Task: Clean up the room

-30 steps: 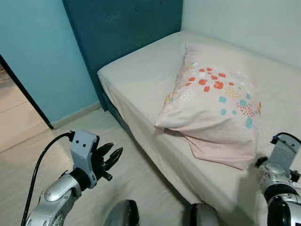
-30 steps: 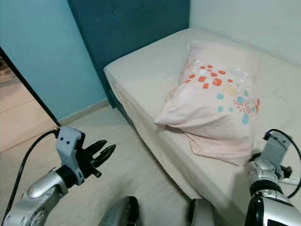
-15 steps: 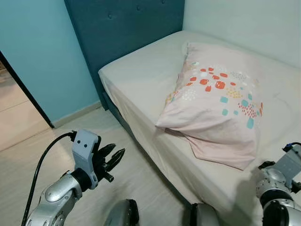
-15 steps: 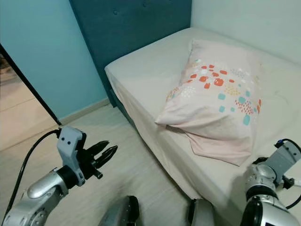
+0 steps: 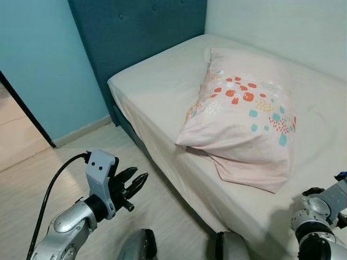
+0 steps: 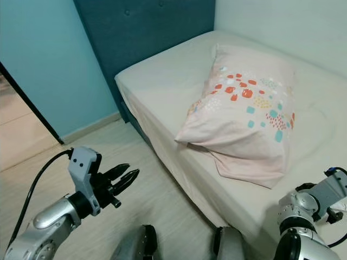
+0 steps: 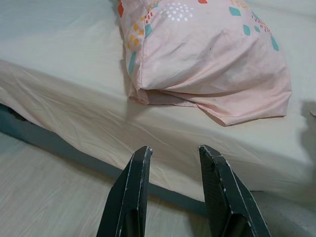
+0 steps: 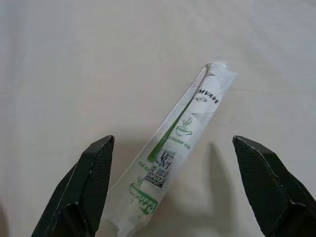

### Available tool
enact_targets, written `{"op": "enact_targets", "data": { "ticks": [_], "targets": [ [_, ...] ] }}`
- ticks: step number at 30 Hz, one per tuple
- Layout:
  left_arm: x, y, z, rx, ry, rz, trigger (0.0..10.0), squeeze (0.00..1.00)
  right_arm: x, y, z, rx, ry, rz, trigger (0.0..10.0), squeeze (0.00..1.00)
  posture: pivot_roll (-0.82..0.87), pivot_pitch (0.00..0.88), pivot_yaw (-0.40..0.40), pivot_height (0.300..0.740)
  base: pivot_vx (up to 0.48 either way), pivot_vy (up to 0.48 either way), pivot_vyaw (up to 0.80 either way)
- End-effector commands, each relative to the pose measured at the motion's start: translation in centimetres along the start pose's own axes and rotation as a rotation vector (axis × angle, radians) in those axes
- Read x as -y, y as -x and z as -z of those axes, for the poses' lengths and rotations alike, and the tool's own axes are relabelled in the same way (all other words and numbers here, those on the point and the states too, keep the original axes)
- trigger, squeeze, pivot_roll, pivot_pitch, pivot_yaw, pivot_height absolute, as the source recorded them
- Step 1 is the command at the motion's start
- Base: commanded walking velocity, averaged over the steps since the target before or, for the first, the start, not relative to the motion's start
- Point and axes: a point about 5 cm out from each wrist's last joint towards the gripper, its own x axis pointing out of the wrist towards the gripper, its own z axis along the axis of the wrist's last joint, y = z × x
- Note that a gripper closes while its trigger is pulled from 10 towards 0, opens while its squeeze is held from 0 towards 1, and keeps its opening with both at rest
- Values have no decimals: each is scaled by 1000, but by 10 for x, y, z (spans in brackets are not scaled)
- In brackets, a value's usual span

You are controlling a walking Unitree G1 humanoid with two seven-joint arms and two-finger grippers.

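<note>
The right pincer (image 8: 173,192) hangs over the cream-sheeted bed (image 5: 162,92) with its fingers spread wide, and a slim white paper sachet with green print (image 8: 170,150) lies flat on the sheet between them, untouched, slanting from about 7 o'clock to 1 o'clock in the right wrist view. In the head views the right arm sits at the 4 o'clock corner, over the near edge of the bed. A pale pink pillow with orange and teal dots (image 5: 244,124) rests in the middle of the mattress (its open flap faces the robot). The left pincer (image 5: 135,184) hovers above the light wood floor (image 5: 49,168) at 7 o'clock, fingers slightly parted, gripping nothing.
</note>
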Motion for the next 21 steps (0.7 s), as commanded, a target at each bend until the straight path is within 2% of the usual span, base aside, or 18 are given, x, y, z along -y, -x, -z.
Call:
{"op": "enact_targets", "data": {
  "ticks": [1, 13, 17, 21],
  "targets": [
    [2, 3, 2, -16, 5, 2, 10000, 0, 4, 0, 7, -25, 29, -1, 10000, 0, 170, 183, 43, 594, 0, 0, 0],
    [-4, 14, -3, -40, -33, -1, 10000, 0, 9, -7, 3, -50, 54, -37, 10000, 0, 237, 213, 61, 594, 0, 0, 0],
    [-5, 16, -4, -52, -48, 5, 10000, 0, 12, -8, 8, -89, 94, -40, 10000, 0, 249, 214, 65, 594, 0, 0, 0],
    [-7, 17, -5, -55, -59, -6, 10000, 0, 15, -9, 13, -114, 85, -44, 10000, 0, 255, 215, 70, 594, 0, 0, 0]
  ]
}}
